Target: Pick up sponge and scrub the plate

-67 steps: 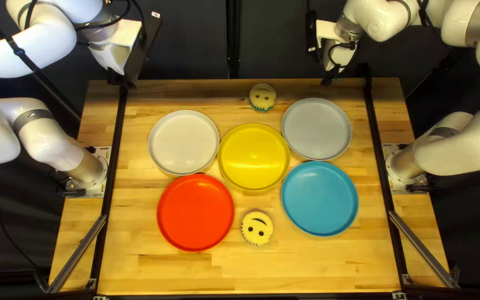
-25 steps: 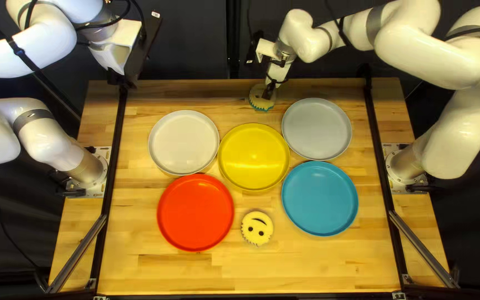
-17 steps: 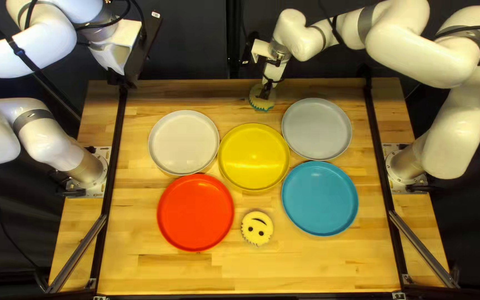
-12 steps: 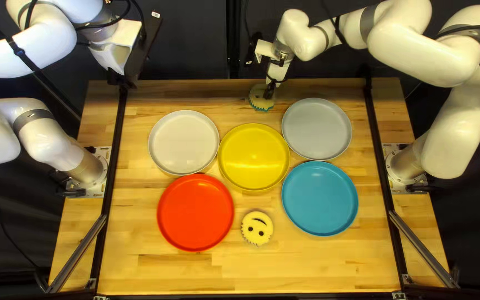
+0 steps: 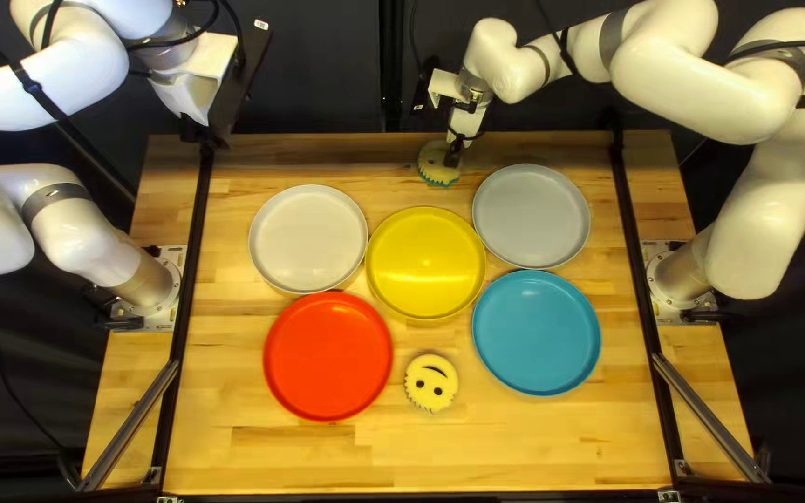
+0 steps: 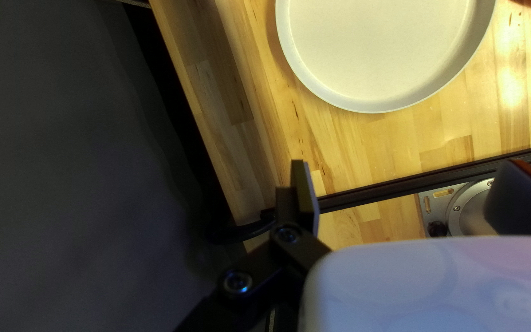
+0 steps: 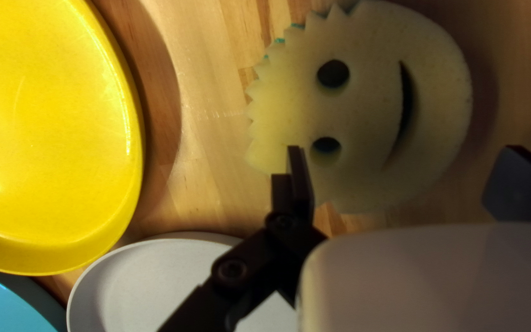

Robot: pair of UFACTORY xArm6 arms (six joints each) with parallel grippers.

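A wooden table (image 5: 514, 452) stretches out before a dark curtain (image 5: 328, 79). At its far edge, right of the middle, lies the far sponge (image 5: 430, 170); the near sponge (image 5: 430, 382) sits between the red plate (image 5: 328, 356) and the blue plate (image 5: 536, 333). The white plate (image 5: 309, 238), yellow plate (image 5: 426, 264) and grey plate (image 5: 531, 216) make the farther row, flat and face up, presumably to leave any one open to scrubbing.

My right gripper (image 7: 401, 151) is open and empty over the far sponge, probably so its fingers can straddle it before closing. The top left view partly hides that sponge behind the gripper; the right wrist view shows its eye holes and smile, and the fingers wide apart. The left wrist view shows my left gripper (image 6: 408, 165) open, holding nothing.
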